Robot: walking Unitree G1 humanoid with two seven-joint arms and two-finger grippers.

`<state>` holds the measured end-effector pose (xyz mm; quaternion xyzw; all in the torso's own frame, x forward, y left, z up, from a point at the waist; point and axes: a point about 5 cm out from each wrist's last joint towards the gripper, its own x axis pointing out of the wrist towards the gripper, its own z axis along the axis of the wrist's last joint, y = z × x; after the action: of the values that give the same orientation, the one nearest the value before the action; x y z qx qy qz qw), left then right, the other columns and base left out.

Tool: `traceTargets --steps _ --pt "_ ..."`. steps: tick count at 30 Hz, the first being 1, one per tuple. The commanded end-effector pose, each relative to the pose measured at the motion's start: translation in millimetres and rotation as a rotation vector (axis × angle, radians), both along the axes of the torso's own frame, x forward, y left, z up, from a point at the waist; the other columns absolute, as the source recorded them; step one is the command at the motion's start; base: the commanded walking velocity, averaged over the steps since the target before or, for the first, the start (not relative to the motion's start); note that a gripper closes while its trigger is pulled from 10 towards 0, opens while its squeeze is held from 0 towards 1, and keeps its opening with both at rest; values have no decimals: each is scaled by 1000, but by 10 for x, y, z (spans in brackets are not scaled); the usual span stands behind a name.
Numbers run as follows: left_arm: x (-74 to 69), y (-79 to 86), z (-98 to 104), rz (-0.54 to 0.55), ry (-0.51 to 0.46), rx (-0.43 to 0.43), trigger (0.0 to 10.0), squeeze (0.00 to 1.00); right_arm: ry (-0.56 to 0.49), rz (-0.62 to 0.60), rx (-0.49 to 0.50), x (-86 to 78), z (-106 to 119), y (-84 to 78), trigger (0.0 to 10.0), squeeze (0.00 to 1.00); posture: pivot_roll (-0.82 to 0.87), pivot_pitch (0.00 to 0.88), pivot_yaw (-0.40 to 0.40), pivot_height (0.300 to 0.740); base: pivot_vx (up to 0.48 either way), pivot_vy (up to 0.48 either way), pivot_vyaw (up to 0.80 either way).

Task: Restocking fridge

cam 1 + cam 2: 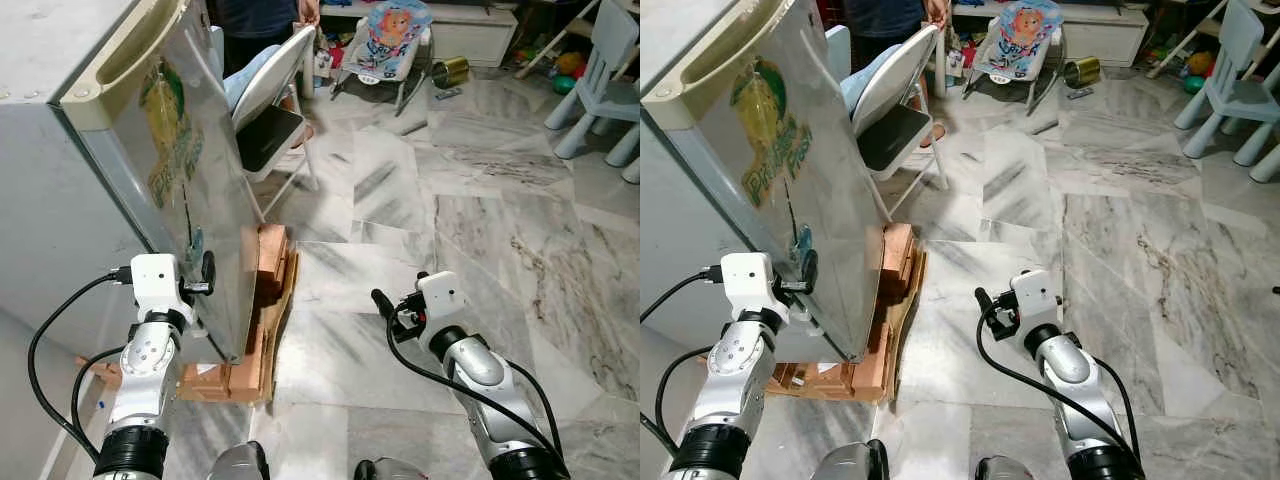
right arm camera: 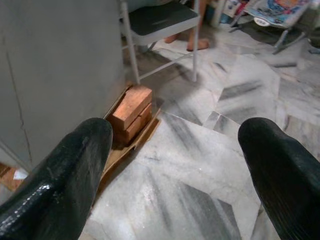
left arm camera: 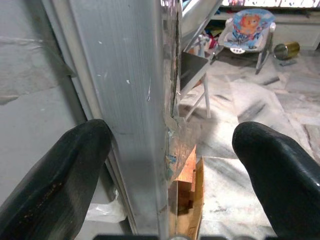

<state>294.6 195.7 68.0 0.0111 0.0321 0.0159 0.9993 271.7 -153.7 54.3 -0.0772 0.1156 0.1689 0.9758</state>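
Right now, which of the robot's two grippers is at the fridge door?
The left gripper: its open fingers straddle the edge of the fridge door. The right gripper, also open, hangs over the marble floor, away from it.

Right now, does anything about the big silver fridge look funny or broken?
Yes. The silver fridge stands raised on reddish wooden blocks over cardboard, not on the marble floor, and its door edge looks scuffed and peeling.
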Motion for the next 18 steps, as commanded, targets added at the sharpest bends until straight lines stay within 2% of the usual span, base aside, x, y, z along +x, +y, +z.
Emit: traceTargets --steps 1,4,5,8,9,10,11,13,14,15,16,18 --pt "46 -121 -13 -65 17 19 10000 0 46 9 -42 -34 -88 -3 10000 0 -73 96 0 740 0 0 0" --pt "147 -160 33 -88 14 38 10000 0 135 72 -63 -109 -212 32 10000 0 -70 93 -1 740 0 0 0" --pt "227 -216 91 -112 3 48 10000 0 178 120 -74 -164 -285 62 10000 0 -70 91 -2 740 0 0 0" --pt "322 -358 231 -161 -42 80 10000 0 234 168 -73 -229 -345 97 10000 0 -70 91 -2 740 0 0 0" --pt "375 -600 411 -254 -107 59 10000 0 257 198 -77 -273 -371 123 10000 0 -74 87 1 740 0 0 0" --pt "375 -600 411 -254 -107 59 10000 0 257 198 -77 -273 -371 123 10000 0 -74 87 1 740 0 0 0" --pt "385 -686 468 -286 -128 54 10000 0 266 205 -79 -287 -382 128 10000 0 -74 87 1 740 0 0 0" --pt "368 -973 612 -390 -189 65 10000 0 314 214 -123 -334 -457 98 10000 0 -71 84 3 740 0 0 0" --pt "296 -1293 744 -515 -245 57 10000 0 341 206 -135 -358 -501 68 10000 0 -70 82 6 740 0 0 0" --pt "296 -1293 744 -515 -245 57 10000 0 341 206 -135 -358 -501 68 10000 0 -70 82 6 740 0 0 0" --pt "163 -1643 895 -670 -292 4 10000 0 352 196 -130 -362 -512 54 10000 0 -76 83 8 740 0 0 0" --pt "5 -1920 1042 -820 -327 -58 10000 0 361 195 -131 -365 -513 51 10000 0 -75 84 10 740 0 0 0"
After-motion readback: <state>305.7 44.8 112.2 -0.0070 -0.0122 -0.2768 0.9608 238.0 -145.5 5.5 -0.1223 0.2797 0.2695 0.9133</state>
